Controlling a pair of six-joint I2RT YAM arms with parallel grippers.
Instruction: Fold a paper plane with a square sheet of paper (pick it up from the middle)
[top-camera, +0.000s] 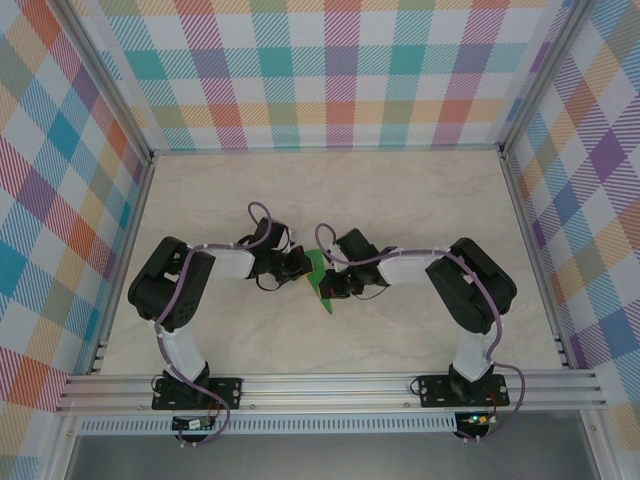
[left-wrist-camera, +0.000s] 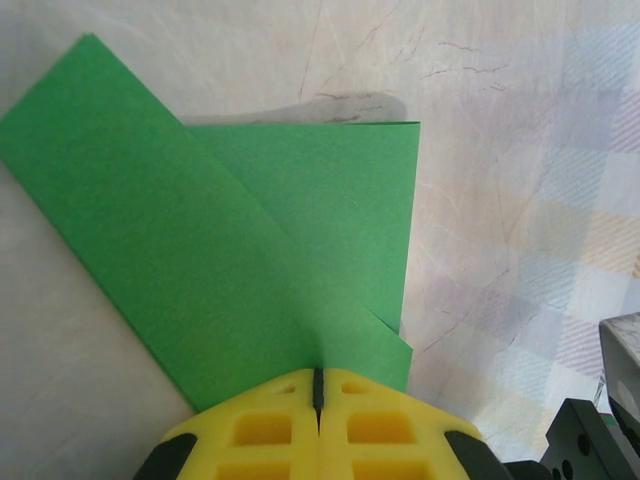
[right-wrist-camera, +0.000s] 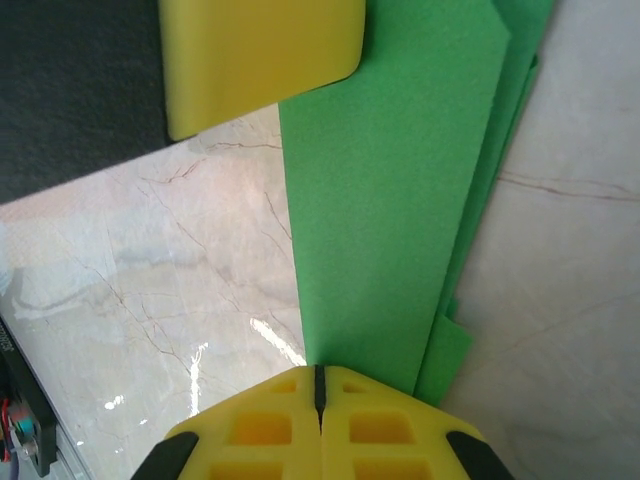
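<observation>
The bright-green sheet of paper (top-camera: 320, 274) is folded into overlapping layers and hangs between my two grippers at the middle of the table. My left gripper (top-camera: 300, 266) is shut on its left side. In the left wrist view the yellow jaws (left-wrist-camera: 318, 385) meet on the edge of the paper (left-wrist-camera: 250, 250), which fans out ahead in two angled flaps. My right gripper (top-camera: 334, 286) is shut on the opposite side. There the yellow jaws (right-wrist-camera: 320, 380) pinch a long layered strip of the paper (right-wrist-camera: 390, 200). A yellow left finger (right-wrist-camera: 260, 60) shows at the strip's far end.
The marble tabletop (top-camera: 400, 200) is ringed by checked walls (top-camera: 330, 70) on three sides, with an aluminium rail (top-camera: 330, 388) along the near edge. Part of the right arm's dark body (left-wrist-camera: 600, 420) sits close to the left gripper.
</observation>
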